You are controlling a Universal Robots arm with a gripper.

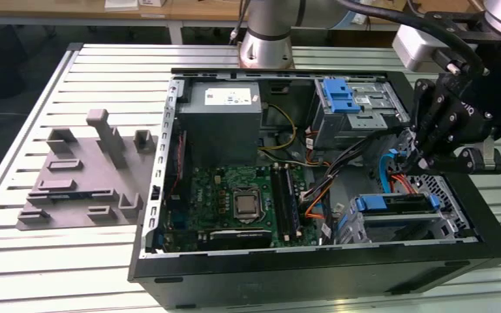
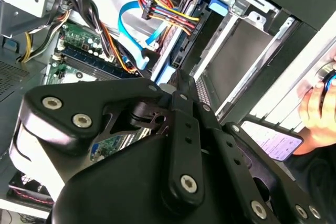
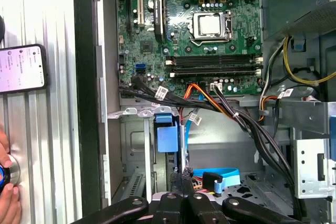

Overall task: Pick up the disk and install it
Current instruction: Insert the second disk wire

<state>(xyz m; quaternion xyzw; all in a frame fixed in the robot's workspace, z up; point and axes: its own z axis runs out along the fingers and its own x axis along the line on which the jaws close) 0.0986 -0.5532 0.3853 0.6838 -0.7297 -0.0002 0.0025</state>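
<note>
The disk (image 1: 383, 203) sits in the lower drive bay at the front corner of the open computer case (image 1: 320, 270), which lies on the slatted tabletop (image 1: 24, 261). In the first wrist view, its blue carrier end (image 3: 167, 136) shows between the bay's metal rails. The gripper (image 1: 422, 164) hangs just above that bay, its fingers (image 3: 176, 186) pressed together with nothing between them. In the second wrist view the gripper (image 2: 177, 77) points at the carrier's blue edge.

By this, the pick-up looks done and the work is in the install step, late on: the disk is in the bay and no longer held. Any further move calls for a straight press along the rails, clear of the blue flat cable (image 3: 220, 174) and the orange wires (image 3: 207, 94) nearby.

Whether the disk is fully seated or latched cannot be told, since the bay walls hide its body and label. The gripper's own links leave the bay largely uncovered in both wrist views. Contact between fingertips and carrier is unclear
</note>
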